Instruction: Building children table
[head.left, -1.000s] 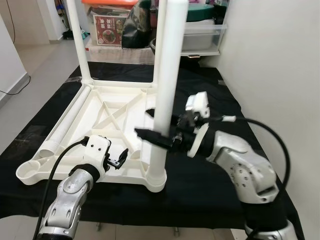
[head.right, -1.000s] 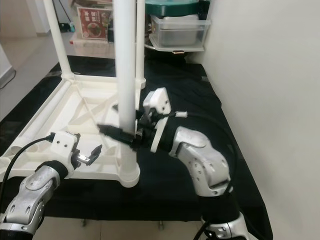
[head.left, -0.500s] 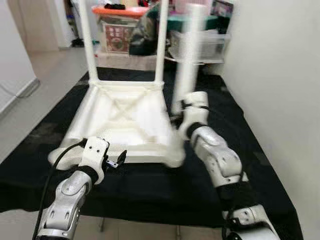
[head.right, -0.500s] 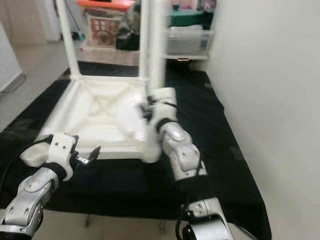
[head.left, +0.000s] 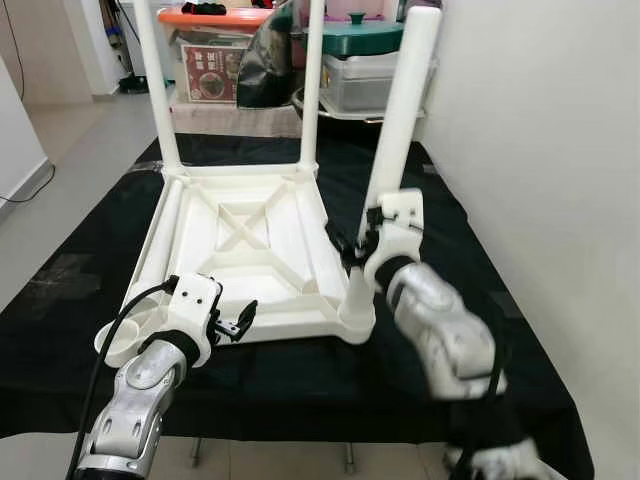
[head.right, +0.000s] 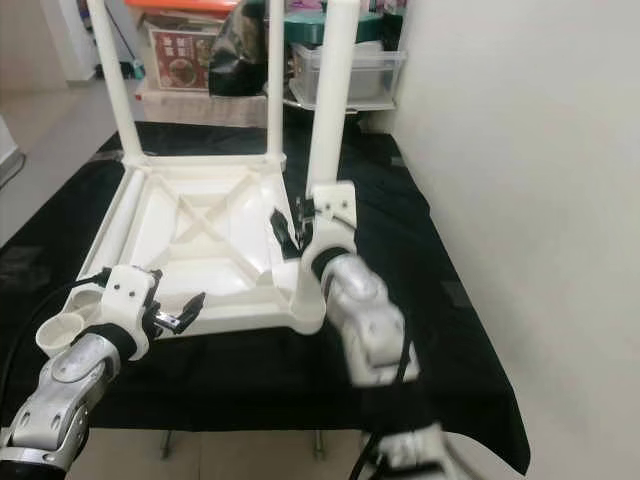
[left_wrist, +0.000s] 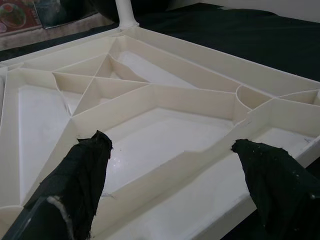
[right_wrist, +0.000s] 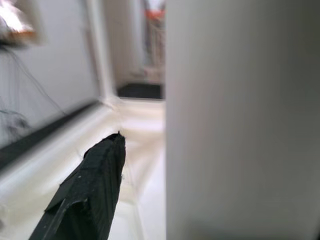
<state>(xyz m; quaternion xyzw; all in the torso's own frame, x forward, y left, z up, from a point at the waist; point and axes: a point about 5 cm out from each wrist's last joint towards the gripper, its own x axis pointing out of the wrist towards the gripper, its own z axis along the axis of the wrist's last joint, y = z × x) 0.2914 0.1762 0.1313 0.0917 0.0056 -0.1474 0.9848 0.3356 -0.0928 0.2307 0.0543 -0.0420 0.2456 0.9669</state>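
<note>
We have the inverted white plastic tabletop (head.left: 240, 240) on the black-covered bench (head.left: 90, 260). Right gripper (head.left: 358, 245) clamps the near-right leg (head.left: 395, 150), tilted in its corner socket. Left gripper (head.left: 238, 322) hovers, fingers apart, at the front rim. Leg looks light, stiff, smooth; grip low.

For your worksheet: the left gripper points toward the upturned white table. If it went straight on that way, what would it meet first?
Most likely the near rim of the upturned table top: the left gripper, jaws open, points at that ribbed underside from just off its near edge. Exact height is hard to judge, so it might skim over the rim onto the inner ribs.
</note>
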